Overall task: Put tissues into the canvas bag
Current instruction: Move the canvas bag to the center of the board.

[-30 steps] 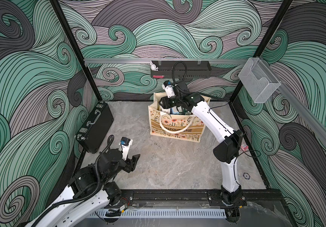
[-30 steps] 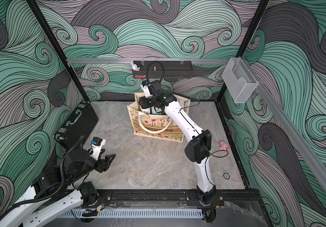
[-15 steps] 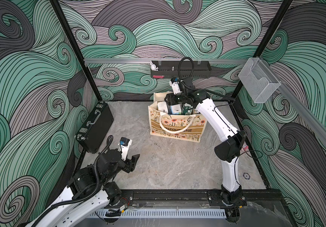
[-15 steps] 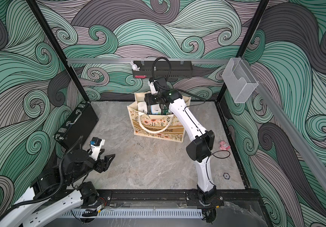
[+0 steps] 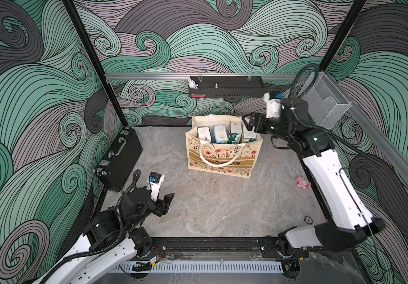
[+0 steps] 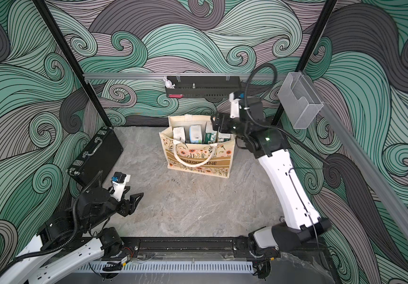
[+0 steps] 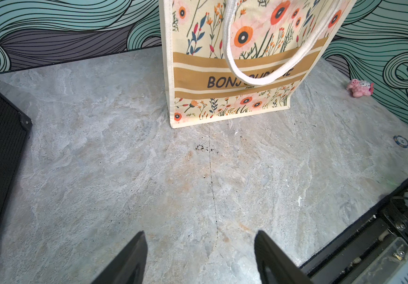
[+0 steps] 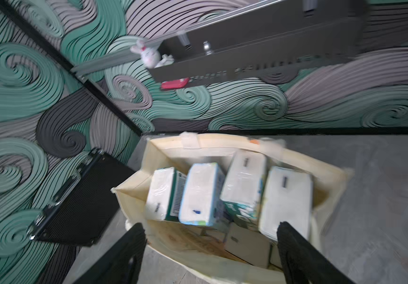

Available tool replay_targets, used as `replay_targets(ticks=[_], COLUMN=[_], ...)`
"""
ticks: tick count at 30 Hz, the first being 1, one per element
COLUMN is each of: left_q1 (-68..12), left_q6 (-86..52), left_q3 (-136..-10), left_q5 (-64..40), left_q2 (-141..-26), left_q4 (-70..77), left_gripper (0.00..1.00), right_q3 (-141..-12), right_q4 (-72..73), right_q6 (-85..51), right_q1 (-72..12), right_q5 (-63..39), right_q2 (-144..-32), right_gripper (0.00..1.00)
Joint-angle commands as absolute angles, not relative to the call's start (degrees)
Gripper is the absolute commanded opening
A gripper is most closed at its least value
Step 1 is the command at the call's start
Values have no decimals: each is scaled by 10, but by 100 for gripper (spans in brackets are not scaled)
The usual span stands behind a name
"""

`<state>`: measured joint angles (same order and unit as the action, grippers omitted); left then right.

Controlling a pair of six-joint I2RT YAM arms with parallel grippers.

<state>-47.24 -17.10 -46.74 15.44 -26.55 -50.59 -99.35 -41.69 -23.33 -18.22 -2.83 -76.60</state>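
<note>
Four tissues [image 5: 219, 134] stand upright in a row inside the canvas bag [image 5: 222, 163], at twelve o'clock on the tabletop [image 5: 222, 211]. The right arm's [image 5: 280, 127] jaws, spread wide and empty, hang at the bag's three o'clock rim; a careless retreat could snag that soft rim and topple it. The left arm's [image 5: 136, 202] jaws, at seven o'clock, gape empty.

The left arm [image 5: 114, 223] sits folded low close to its base, elbow drawn back. The left claw [image 5: 166, 204] points forward and slightly down, jaws parted and empty. The right arm [image 5: 333, 177] rises steeply from its base and bends inward at the elbow. The right claw [image 5: 248, 124] is raised and tilted downward, jaws spread wide with nothing gripped.
</note>
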Motion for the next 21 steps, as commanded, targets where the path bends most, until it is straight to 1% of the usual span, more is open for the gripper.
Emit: replay_targets(ticks=[1, 4, 7, 9, 10, 12, 13, 14, 17, 18, 19, 20, 21], left_q1=[-467, -466, -466, -465, -466, -466, -466, -466, -465, -465, -465, -466, -466], left_q6=[-166, -165, -164, -164, -163, -164, -163, -163, -162, -162, -162, -163, -164], left_q3=[-481, -481, -481, -481, -481, -481, -480, -481, -481, -481, -481, -480, -481], left_q5=[144, 141, 138, 135, 134, 133, 133, 133, 134, 134, 136, 137, 138], left_q2=[-269, -270, -272, -271, -269, -266, -265, -264, -259, -255, -252, -248, -245], left_q4=[-513, -511, -511, -511, -511, -510, -510, -511, -512, -511, -511, -511, -511], left_gripper=[71, 71, 71, 71, 71, 71, 71, 71, 71, 71, 71, 71, 71], right_q3=[-876, -770, -678, -632, -614, -567, -546, -529, -512, -513, -511, -506, -500], right_q4=[-381, -355, -294, -254, -228, -140, -107, -73, 0, 14, 38, 77, 128], right_q6=[-363, -419, -459, -493, -512, -560, -579, -592, -582, -573, -567, -568, -578], right_q1=[-126, -86, -48, -21, -10, 11, 17, 25, 35, 37, 39, 43, 50], right_q5=[17, 2, -57, -101, -123, -162, -171, -180, -188, -190, -199, -222, -259], right_q2=[-711, -656, -641, -664, -678, -714, -731, -753, -816, -840, -860, -886, -915], right_gripper=[85, 83, 80, 69, 61, 27, 17, 13, 11, 8, 3, 0, 0])
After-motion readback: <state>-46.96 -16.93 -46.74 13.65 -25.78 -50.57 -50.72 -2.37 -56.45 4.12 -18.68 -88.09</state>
